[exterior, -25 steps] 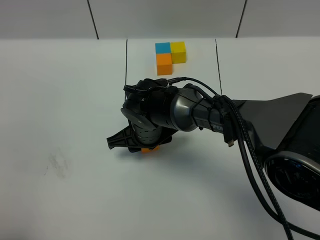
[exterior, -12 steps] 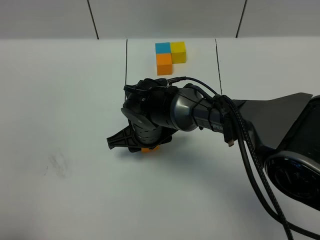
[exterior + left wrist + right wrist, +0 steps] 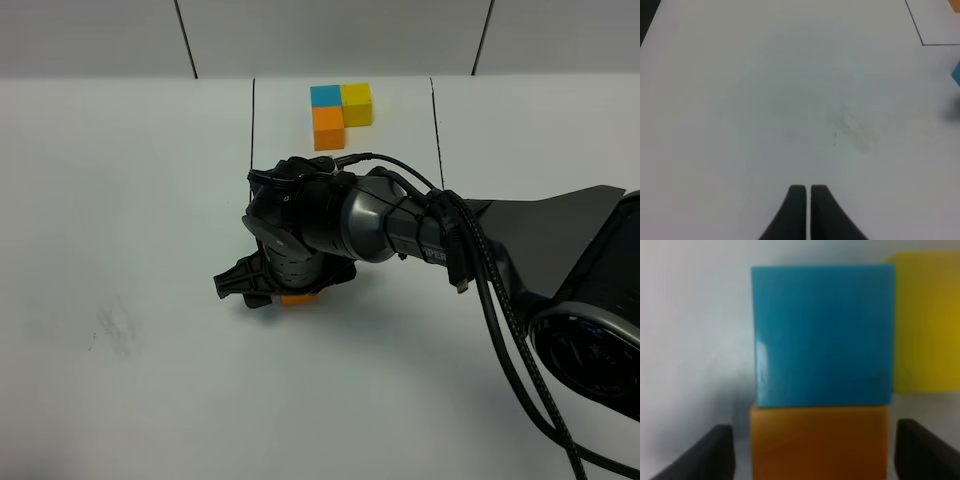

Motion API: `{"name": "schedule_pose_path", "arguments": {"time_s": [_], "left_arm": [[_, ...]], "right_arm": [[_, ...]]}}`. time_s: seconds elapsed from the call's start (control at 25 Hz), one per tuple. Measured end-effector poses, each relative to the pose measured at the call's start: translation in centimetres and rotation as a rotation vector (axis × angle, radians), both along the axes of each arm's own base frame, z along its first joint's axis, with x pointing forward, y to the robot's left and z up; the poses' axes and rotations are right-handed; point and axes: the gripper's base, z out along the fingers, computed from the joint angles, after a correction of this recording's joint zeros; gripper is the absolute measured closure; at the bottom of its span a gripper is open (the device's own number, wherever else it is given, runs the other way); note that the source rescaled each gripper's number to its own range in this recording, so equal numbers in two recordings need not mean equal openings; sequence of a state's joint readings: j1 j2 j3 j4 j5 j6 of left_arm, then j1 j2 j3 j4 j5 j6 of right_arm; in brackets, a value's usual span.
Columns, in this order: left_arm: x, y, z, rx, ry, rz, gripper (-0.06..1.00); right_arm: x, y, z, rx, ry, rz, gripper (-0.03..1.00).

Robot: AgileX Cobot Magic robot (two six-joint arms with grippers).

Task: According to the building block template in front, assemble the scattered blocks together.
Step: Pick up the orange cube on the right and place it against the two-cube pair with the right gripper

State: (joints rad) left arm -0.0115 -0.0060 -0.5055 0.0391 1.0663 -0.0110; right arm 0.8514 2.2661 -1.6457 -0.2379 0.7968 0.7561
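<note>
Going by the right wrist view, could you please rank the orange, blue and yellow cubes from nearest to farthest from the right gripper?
1. Orange cube: sits between the fingers of the right gripper, which stand apart from its sides.
2. Blue cube: directly beyond the orange one, touching it.
3. Yellow cube: beside the blue one, off to one side.

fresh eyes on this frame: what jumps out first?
The right arm reaches across the middle of the white table, hiding all but an edge of the orange block. Its wrist view shows the right gripper open astride that block, which touches a blue block with a yellow block alongside. The framed building block template sits at the far edge.
</note>
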Motion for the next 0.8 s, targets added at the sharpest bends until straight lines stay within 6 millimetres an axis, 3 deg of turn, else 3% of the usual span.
{"name": "schedule_pose_path", "arguments": {"time_s": [0.16, 0.48, 0.8], "left_arm": [[0.0, 0.0, 0.0, 0.0, 0.0, 0.0, 0.94], [0.0, 0.0, 0.0, 0.0, 0.0, 0.0, 0.94], [0.0, 0.0, 0.0, 0.0, 0.0, 0.0, 0.94]], "right_arm": [[0.0, 0.0, 0.0, -0.006, -0.001, 0.016, 0.05], [-0.3, -0.2, 0.0, -0.042, 0.017, 0.037, 0.03], [-1.1, 0.2, 3.4, -0.003, -0.023, 0.059, 0.03]]}}
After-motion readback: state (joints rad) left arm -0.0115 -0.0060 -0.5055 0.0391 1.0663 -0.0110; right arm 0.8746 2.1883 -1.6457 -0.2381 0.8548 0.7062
